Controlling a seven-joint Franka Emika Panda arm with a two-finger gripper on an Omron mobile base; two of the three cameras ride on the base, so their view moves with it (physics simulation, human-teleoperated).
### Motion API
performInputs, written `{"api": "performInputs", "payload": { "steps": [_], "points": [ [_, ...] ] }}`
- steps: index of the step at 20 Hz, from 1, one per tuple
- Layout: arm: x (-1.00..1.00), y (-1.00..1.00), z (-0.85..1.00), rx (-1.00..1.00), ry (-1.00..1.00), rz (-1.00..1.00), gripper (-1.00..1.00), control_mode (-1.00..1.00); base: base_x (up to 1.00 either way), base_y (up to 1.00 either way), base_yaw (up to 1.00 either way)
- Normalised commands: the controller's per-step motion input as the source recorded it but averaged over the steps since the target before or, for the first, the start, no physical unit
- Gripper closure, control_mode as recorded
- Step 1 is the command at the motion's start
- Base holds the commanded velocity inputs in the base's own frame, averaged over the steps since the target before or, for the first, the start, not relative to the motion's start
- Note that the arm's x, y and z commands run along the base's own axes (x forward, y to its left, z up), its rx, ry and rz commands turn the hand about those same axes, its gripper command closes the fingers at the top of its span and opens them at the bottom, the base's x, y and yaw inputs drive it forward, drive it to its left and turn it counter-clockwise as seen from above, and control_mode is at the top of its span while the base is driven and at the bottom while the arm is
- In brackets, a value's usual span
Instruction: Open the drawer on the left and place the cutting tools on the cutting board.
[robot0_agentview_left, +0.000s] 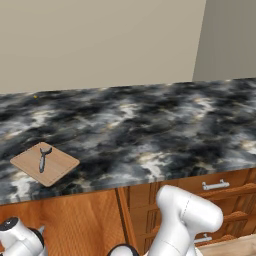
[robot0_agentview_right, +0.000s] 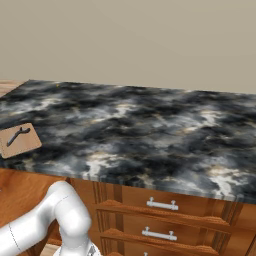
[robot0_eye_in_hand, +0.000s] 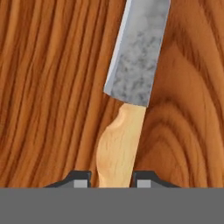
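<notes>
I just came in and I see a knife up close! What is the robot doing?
The robot's pincer is down over a small knife lying on reddish-brown wood. Its two fingertips sit on either side of the light wooden handle, closing in on it. The peeler already lies on the cutting board up on the dark marble counter. The knife is not there yet.

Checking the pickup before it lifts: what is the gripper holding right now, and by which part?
The gripper has its fingertips on either side of the knife, at the light wooden handle. They look closed on it, though the actual contact is hidden.
</notes>
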Motion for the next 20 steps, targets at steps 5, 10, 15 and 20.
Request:
{"api": "performInputs", "payload": {
  "steps": [5,10,15,20],
  "points": [
    [-0.13,0.0,-0.12,0.0,0.0,0.0,1.0,-1.0,0.0,0.0,0.0],
    [-0.23,0.0,0.11,0.0,-0.01,0.0,1.0,-1.0,0.0,0.0,0.0],
    [-0.36,0.0,0.8,0.0,-0.08,0.0,1.0,-1.0,0.0,0.0,0.0],
    [-0.38,-0.01,0.97,0.01,-0.01,0.0,1.0,-1.0,0.0,0.0,0.0]
  ]
}}
